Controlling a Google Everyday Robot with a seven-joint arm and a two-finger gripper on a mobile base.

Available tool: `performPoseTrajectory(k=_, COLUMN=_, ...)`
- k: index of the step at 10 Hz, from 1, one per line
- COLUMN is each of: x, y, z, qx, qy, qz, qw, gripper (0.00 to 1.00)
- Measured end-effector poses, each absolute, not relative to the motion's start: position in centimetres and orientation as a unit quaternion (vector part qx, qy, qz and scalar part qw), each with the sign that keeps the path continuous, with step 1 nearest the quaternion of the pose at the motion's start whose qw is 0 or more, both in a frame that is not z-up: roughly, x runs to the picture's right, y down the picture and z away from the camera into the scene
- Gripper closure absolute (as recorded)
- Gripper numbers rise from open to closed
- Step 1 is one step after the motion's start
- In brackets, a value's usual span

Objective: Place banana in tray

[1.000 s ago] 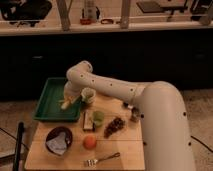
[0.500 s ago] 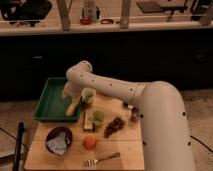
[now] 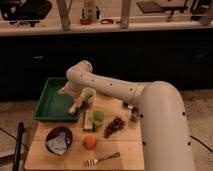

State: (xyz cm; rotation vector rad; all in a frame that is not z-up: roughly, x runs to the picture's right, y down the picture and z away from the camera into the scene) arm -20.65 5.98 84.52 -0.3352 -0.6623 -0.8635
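Note:
The dark-green tray sits at the back left of the wooden table. My gripper hangs over the tray's right side, at the end of the white arm that bends in from the right. Just below it, one of its pale-yellow fingers slants down toward the tray's right rim. I cannot tell whether the banana is still held or is resting on the tray.
A pale cup stands just right of the gripper. On the table are a green item, a tan block, dark grapes, an orange, a fork and a purple bowl.
The gripper has opened wider. Nothing else on the table has moved.

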Motion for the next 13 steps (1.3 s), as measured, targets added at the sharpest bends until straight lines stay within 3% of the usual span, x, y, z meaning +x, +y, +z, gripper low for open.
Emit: performPoseTrajectory(k=13, x=-20.38, y=5.88, z=84.63, qx=-0.154, qy=-0.322, qz=-0.407, qw=0.841, gripper=0.20)
